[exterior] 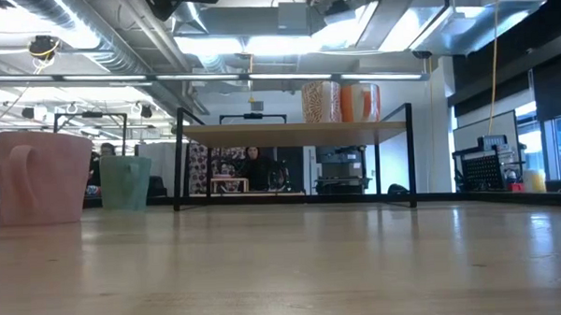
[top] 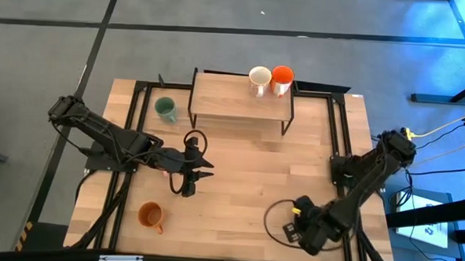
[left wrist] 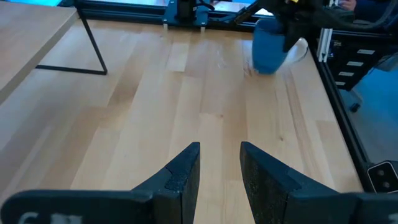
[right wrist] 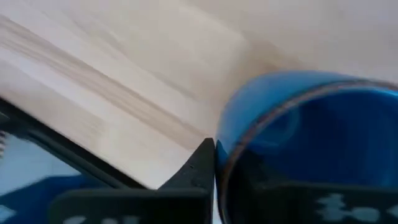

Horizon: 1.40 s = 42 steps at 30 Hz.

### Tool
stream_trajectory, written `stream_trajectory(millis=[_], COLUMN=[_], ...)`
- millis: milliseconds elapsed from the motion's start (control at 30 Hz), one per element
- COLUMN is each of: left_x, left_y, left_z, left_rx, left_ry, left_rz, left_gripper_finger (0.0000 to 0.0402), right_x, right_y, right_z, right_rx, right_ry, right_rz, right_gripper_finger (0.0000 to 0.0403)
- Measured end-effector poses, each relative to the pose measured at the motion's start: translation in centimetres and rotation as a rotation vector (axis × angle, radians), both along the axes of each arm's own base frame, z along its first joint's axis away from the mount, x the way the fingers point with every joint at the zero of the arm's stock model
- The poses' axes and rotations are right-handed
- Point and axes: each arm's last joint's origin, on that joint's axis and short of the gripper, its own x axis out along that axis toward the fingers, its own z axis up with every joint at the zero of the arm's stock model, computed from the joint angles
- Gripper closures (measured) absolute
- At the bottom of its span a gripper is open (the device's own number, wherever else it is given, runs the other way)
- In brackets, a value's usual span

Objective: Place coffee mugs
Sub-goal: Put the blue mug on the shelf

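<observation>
My right gripper (top: 305,226) is at the table's near right, shut on the blue mug (left wrist: 270,46), which the high view hides under the gripper. My left gripper (left wrist: 221,162) hovers open over the table's middle (top: 195,176), pointing right and holding nothing. The white mug (top: 259,76) and the orange-red mug (top: 282,77) stand on the shelf top. On its base, the green mug (top: 165,108) sits on the table left of the shelf. The orange-brown mug (top: 150,215) stands near the near left corner. The pink mug (exterior: 43,175) shows in the low view, in front of the green mug (exterior: 125,182). My right gripper holds the blue mug by its rim and wall (right wrist: 249,124), coming from above. One finger (right wrist: 202,171) lies against the outside of the wall; the other is inside the mug. Whether the mug's base rests on the table, I cannot tell.
A low wooden shelf on black metal legs (top: 241,103) stands at the table's far middle. Black frame rails (top: 339,127) run along both sides of the table. A black cable loop (top: 276,215) lies beside the right gripper. Bare wood stretches between the two grippers.
</observation>
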Motion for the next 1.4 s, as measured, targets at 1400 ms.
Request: stream_trajectory(millis=[1400], left_x=[0.1], left_y=[-0.1], left_z=[0.1], left_rx=[-0.026], left_ry=[-0.013], left_rz=[-0.017], left_gripper_finger=[0.0292], right_x=[12.7], right_y=[-11.5], right_z=[-0.8], right_rx=[-0.141], right_ry=[-0.031], right_rz=[0.205], right_gripper_finger=[0.0319])
